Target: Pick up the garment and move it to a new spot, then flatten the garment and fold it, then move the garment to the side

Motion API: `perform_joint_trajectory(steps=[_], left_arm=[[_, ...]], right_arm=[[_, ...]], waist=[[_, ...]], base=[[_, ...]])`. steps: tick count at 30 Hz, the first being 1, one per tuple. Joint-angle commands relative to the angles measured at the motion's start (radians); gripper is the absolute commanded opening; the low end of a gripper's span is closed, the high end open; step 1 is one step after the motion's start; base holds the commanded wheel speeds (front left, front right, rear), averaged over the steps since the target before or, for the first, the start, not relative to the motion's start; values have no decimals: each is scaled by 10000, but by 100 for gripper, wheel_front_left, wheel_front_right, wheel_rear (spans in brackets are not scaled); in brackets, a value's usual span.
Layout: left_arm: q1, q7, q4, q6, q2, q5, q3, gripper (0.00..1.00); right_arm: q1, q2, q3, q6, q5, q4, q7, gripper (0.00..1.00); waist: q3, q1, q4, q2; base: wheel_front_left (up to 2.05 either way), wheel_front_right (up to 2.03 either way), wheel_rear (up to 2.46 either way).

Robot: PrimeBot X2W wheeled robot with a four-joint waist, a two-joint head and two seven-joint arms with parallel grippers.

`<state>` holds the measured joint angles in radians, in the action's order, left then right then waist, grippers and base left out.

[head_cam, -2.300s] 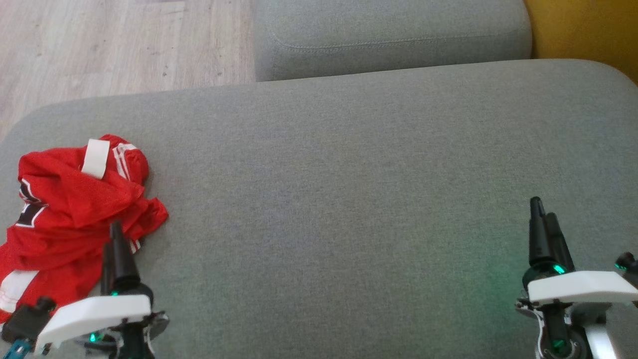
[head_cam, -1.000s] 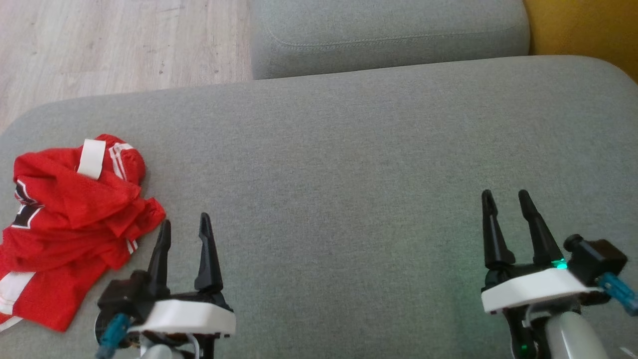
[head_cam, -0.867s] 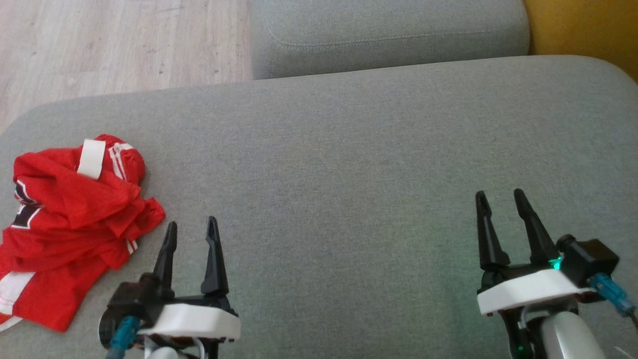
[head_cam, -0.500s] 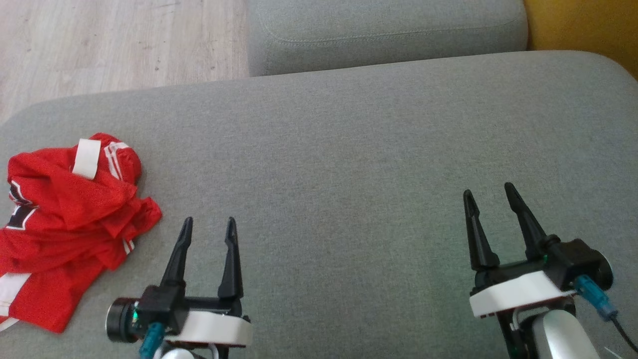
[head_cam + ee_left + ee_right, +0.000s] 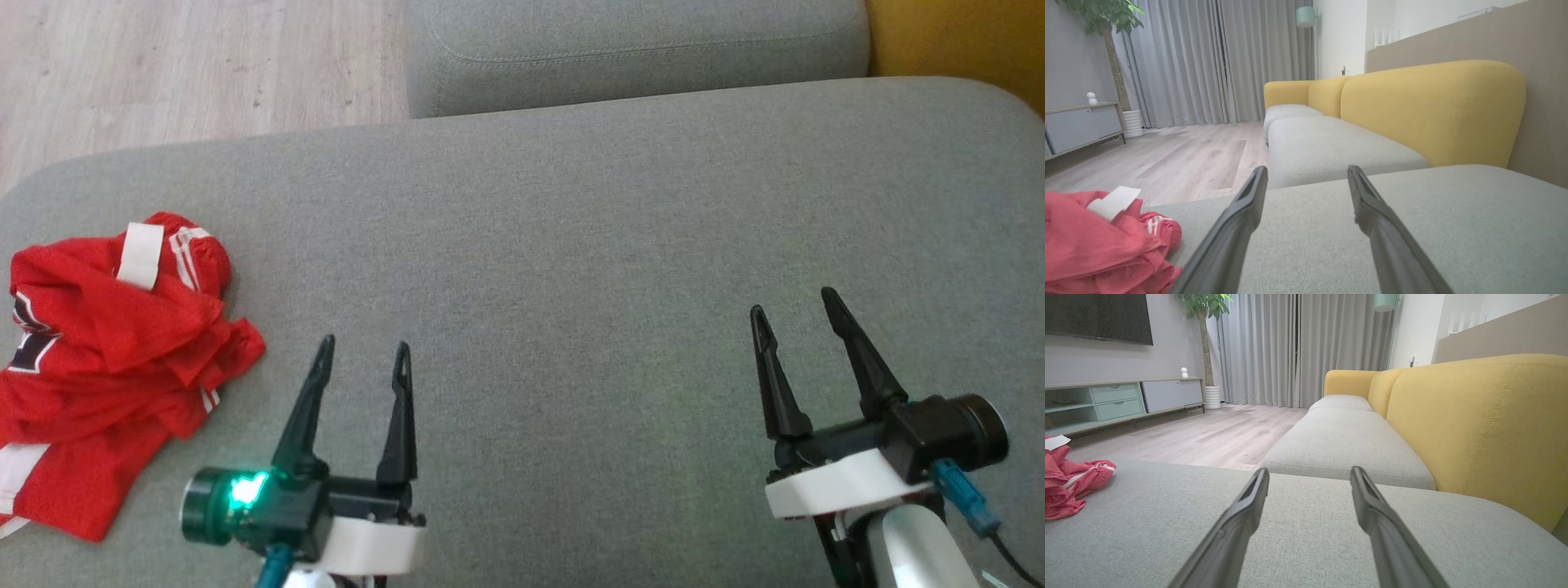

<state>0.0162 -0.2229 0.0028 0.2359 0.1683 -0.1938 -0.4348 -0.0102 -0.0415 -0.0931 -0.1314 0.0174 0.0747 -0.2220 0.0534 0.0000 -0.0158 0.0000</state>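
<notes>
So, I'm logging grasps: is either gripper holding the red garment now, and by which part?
Nothing is held. The left gripper and right gripper are open; the red garment lies crumpled, apart from both.

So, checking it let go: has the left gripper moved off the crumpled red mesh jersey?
Yes. The left gripper has shifted right, clear of the crumpled red mesh jersey, over the grey fabric cushion.

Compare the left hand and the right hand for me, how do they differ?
The left hand sits close beside the red garment; the right hand is far from it across the grey cushion. The left hand's camera glows green; the right hand's camera looks dark. Both are open and empty.
</notes>
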Motion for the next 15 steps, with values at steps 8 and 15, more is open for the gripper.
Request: perform_joint_trajectory(steps=[8,15], left_arm=[[-120,-366,-1010,-1059,-859,-93,1740,100],[-504,-389,-387,-2392,-1161,-246,2539,100]], right_arm=[[-278,-86,-203,7,-664,-353,-376,100],[-165,-87,-356,7,-1850,263,-398,100]], waist=[[3,0,35,0],[-48,0,21,0]], base=[[0,0,0],[0,0,0]])
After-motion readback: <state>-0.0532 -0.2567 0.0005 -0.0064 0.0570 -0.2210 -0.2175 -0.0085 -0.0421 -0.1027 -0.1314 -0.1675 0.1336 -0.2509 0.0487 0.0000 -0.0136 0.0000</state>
